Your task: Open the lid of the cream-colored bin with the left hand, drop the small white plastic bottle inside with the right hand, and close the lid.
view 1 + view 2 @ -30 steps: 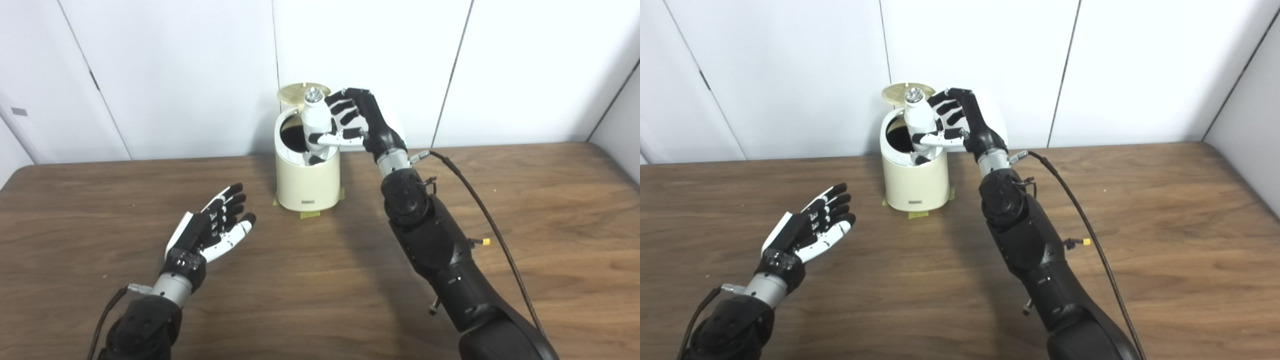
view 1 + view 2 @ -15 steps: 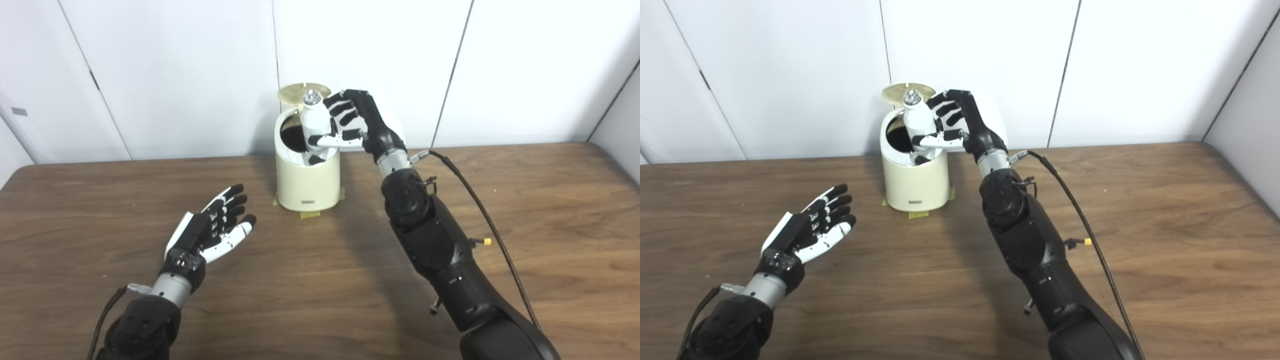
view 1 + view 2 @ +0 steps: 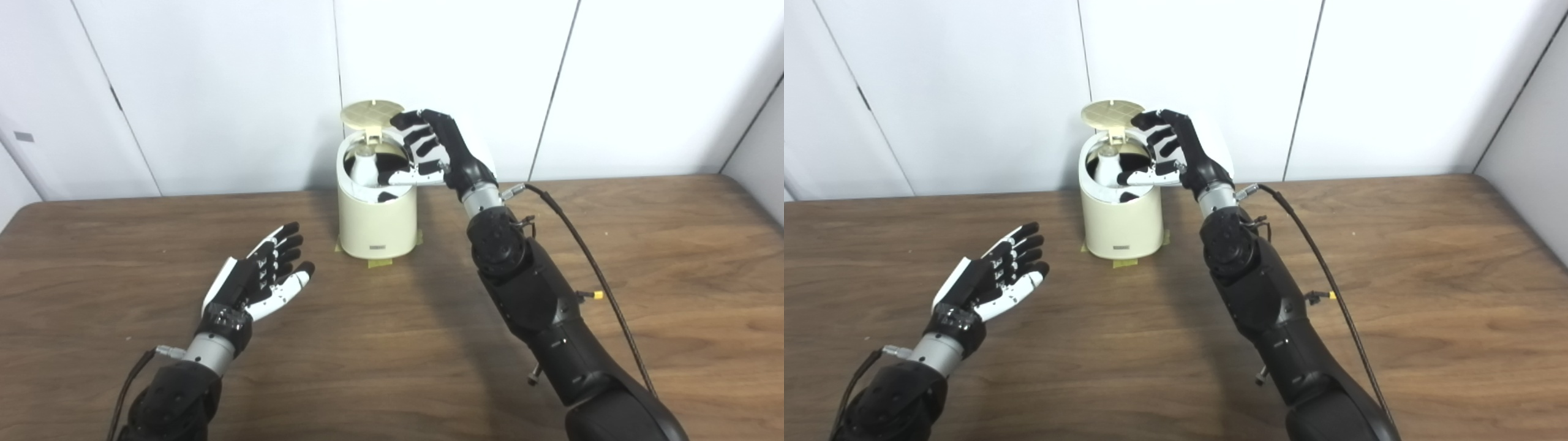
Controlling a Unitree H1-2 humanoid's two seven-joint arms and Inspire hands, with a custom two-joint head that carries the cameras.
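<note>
Now the small white plastic bottle [image 3: 365,166] sits inside the cream-colored bin [image 3: 376,222], having left the right robot hand [image 3: 429,150], whose fingers are spread apart above the rim. The lid [image 3: 368,113] stands open behind. Your drop is done; closing remains. The left robot hand [image 3: 263,278] still waits open and empty over the worktop [image 3: 392,343]. Count: one bottle, one bin, one lid.

Two side-by-side head cameras look down across one table [image 3: 392,343].
</note>
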